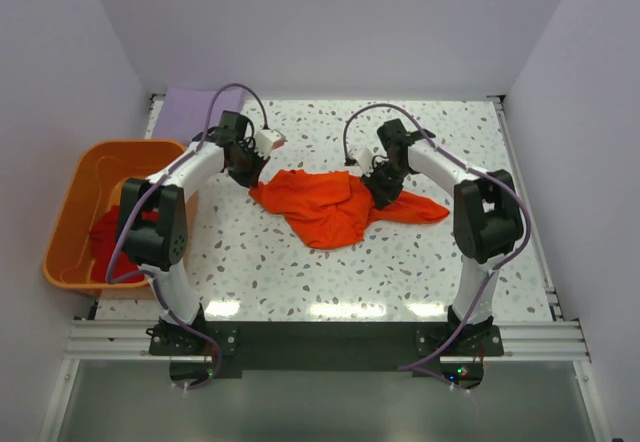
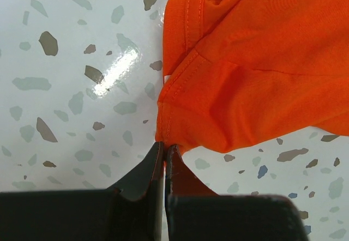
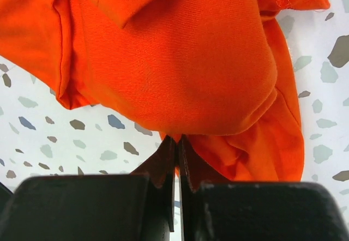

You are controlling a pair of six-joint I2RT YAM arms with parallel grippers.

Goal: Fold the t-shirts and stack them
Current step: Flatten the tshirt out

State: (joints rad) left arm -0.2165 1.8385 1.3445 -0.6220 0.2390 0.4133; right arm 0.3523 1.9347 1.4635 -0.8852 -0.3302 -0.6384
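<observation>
Orange t-shirt (image 1: pixel 318 210) crumpled at the centre of the table (image 1: pixel 420 257). Left gripper (image 2: pixel 164 149) and right gripper (image 3: pixel 177 142) each have their jaws closed on its edge. Red t-shirt (image 1: pixel 104 232) lies in the tub (image 1: pixel 68 212), half hidden by the arm. Lavender t-shirt (image 1: pixel 188 104) lies indistinct at the far-left corner.

A dark red cloth t-shirt (image 1: pixel 103 230) in the rigid orange plastic tub (image 1: pixel 98 170) lies partly hidden behind the left arm (image 1: pixel 152 224).
</observation>
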